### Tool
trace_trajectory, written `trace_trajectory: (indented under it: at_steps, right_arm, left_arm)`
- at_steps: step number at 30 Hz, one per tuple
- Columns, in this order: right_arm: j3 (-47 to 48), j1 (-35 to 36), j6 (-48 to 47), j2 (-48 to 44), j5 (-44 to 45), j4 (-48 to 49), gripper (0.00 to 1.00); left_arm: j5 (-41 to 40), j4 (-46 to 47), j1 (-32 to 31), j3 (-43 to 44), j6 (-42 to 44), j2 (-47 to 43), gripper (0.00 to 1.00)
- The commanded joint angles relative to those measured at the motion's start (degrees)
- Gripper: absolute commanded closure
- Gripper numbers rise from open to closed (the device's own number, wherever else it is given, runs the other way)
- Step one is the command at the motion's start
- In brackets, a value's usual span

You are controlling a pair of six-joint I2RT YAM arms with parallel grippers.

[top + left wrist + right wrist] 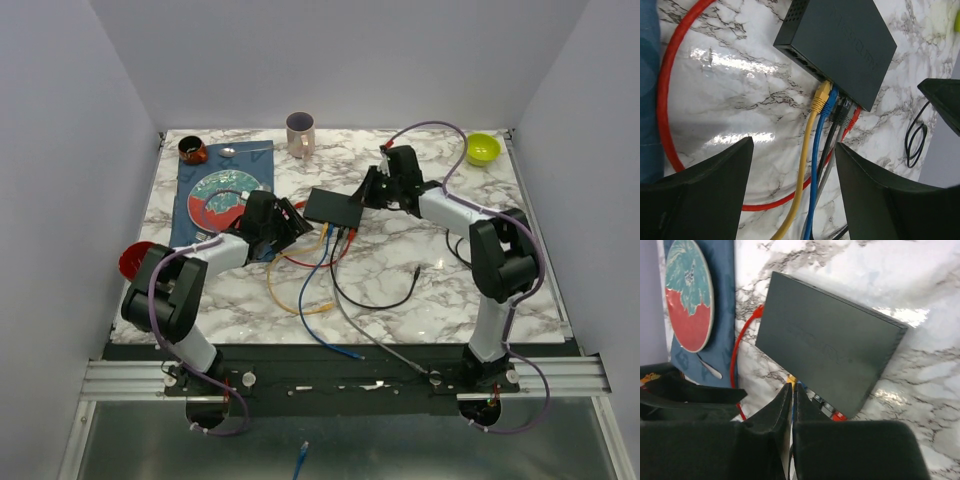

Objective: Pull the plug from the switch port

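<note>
The left claw (794,150), spread wide and empty, faces the socket edge of the switch (840,45) head-on, plugs (835,102) just ahead, cables (805,190) running back between its fingers (715,190).

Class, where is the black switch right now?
In the top view, the switch lies near the table's centre, between the left gripper and right gripper.
</note>
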Motion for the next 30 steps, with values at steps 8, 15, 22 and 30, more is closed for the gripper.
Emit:
trace_trajectory:
  at_steps: [8,15,22,30]
  right_arm:
    - [5.8,0.5,1.0,6.9,-7.8,2.9,0.91]
    - [3.9,0.6,1.1,7.0,-7.8,3.3,0.96]
    - [2.3,0.7,1.0,5.8,-7.6,3.5,0.96]
    - [0.0,0.7,0.5,3.5,-7.2,3.6,0.96]
  left_arm:
    - [7.0,9.1,-1.8,8.9,1.2,13.2,0.34]
    - [8.1,11.5,-1.8,9.3,0.2,17.2,0.40]
    - [8.5,14.2,-1.8,9.8,-1.4,19.4,0.45]
    - [9.9,19.2,-2.2,9.8,-6.1,22.8,0.53]
